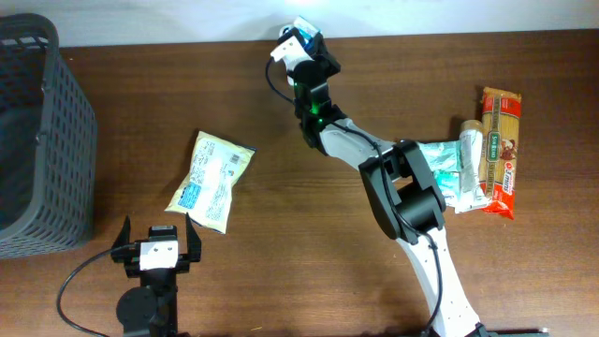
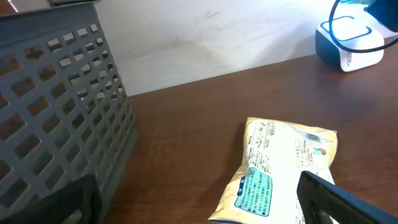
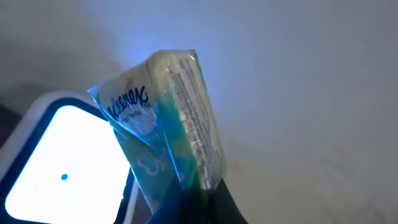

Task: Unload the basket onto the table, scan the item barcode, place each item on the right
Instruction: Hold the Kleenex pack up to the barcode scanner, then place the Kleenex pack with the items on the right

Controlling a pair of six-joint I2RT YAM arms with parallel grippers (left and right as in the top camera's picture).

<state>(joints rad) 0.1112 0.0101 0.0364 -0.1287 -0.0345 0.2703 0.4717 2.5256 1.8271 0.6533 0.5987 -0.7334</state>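
One tissue pack (image 3: 168,118), clamped in the right jaws, hangs beside the lit scanner (image 3: 62,168) at upper centre of the overhead view. Scanning looks underway; next, the barcode probably needs turning toward the window. Left jaws stand apart.

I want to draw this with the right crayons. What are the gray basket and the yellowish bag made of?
The basket looks like hard gray plastic, matte, with a moulded grid of holes. The bag looks like thin plastic film, slightly shiny and crinkled, with printing on it; coated paper is possible too.
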